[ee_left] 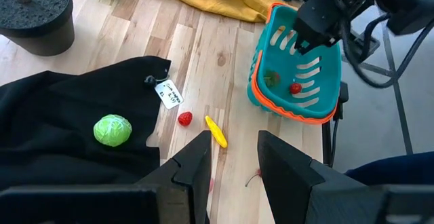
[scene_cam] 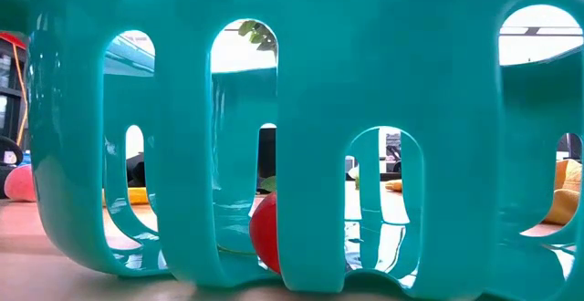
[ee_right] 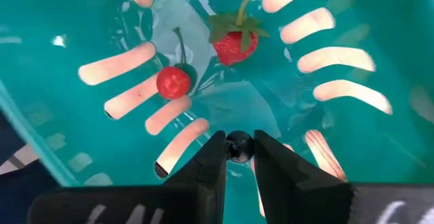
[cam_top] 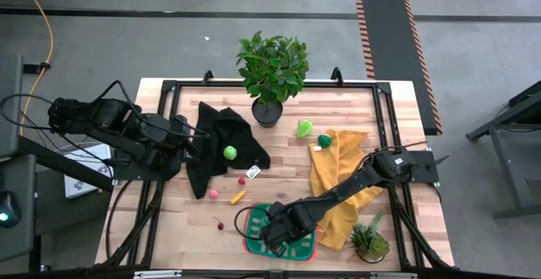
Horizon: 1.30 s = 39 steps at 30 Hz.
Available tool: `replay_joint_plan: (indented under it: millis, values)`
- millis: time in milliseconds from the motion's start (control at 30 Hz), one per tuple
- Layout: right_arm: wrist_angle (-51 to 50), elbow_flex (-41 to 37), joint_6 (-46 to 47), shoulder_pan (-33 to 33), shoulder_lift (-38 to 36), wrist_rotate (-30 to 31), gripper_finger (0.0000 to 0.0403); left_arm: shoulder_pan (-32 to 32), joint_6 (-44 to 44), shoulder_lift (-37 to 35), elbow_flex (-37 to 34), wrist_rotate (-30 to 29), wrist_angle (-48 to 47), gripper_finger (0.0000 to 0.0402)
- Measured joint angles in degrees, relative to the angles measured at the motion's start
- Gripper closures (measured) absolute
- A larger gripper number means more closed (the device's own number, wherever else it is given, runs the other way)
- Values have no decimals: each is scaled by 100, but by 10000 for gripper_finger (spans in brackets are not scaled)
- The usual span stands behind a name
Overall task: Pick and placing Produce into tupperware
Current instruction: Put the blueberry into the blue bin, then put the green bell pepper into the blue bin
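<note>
Right gripper (ee_right: 239, 157) down inside the tupperware (ee_right: 61, 41), fingers clamped on a small dark round bit (ee_right: 239, 146), hanging just above the slotted teal base. Just beyond the fingers, a red cherry (ee_right: 173, 81) with a stem lying on the base, and next to it a strawberry (ee_right: 235, 45) with green leaves, close but apart. Seen from overhead, tupperware (cam_top: 251, 243) sitting at the near edge of the wooden surface (cam_top: 169, 237), right arm reaching over it from the yellow cloth (cam_top: 338, 165).

Farther out on the surface, another cherry (cam_top: 220, 224), a yellow bit (cam_top: 238, 197), a pink bit (cam_top: 213, 193) and a small red bit (cam_top: 241, 181), all loose and well apart from the tupperware. Lime-green ball (cam_top: 230, 152) resting on the black cloth (cam_top: 211, 135). Two more green pieces (cam_top: 304, 128) near the top of the yellow cloth.

Left gripper (ee_left: 234, 153) held off over the black cloth's side, fingers slightly apart, nothing between them. Big potted plant (cam_top: 272, 69) at the far edge, small one (cam_top: 369, 238) at the near right corner.
</note>
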Motion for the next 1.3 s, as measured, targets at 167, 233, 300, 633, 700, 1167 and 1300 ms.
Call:
replay_joint_plan:
  millis: [167, 233, 300, 633, 700, 1167, 1300]
  values:
    - [-1, -2, 23, 0, 85, -17, 355, 1, 0, 0, -2, 2, -14, 291]
    - [-6, -4, 47, 0, 115, -45, 355, 0, 7, 0, 0, 2, -13, 291]
    - [13, -7, 48, 0, 138, -97, 355, -2, 9, 0, -2, 0, -17, 291]
    - [127, -7, 134, -1, 140, -106, 315, 1, 15, 0, -2, 2, -39, 291]
    - [127, -7, 135, 0, 140, -102, 309, 0, 18, 0, -2, 2, -39, 291]
    - [229, 145, 48, 0, 129, 406, 304, 1, 24, 0, -2, 2, -52, 291]
    - [84, 328, 22, -2, 58, 712, 304, -2, 24, 0, -2, 2, -100, 291]
